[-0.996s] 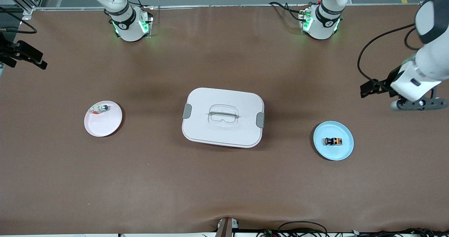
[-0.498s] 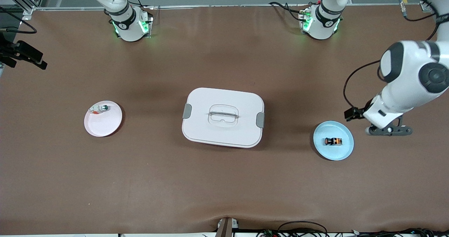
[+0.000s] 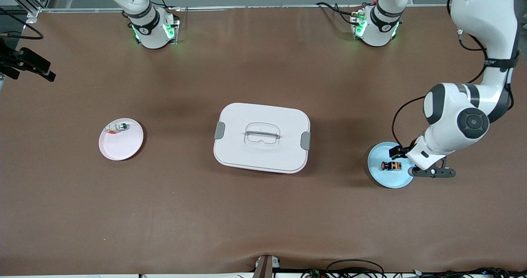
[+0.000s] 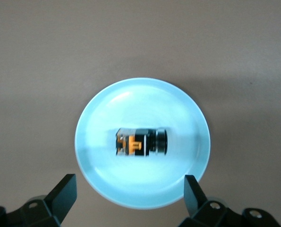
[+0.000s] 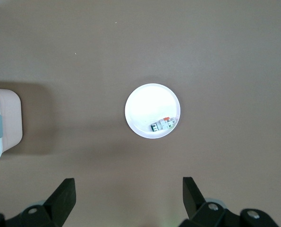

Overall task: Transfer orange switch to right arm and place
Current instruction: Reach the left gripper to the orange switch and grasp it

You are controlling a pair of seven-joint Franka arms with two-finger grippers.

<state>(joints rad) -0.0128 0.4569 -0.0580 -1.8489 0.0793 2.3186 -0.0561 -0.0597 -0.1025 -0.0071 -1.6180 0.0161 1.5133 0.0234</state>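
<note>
Fingers spread wide, the left gripper (image 4: 128,198) hangs over the blue plate (image 3: 378,175), where the orange switch (image 3: 390,166) lies on its side, ready for a grab. High over the pink plate (image 5: 140,106), the right gripper (image 5: 126,198) waits, also spread and empty.

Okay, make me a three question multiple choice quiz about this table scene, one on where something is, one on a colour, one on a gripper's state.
1. Where does the orange switch lie?
A. on the blue plate
B. on the white box
C. on the bare table

2. What colour is the plate toward the right arm's end?
A. green
B. pale pink
C. black

3. How is the left gripper?
A. shut on the switch
B. open over the blue plate
C. gripping the box

Answers: 1 A, it rests mid-plate; 2 B, the front view shows it pinkish; 3 B, its fingers stand apart, holding nothing.
</note>
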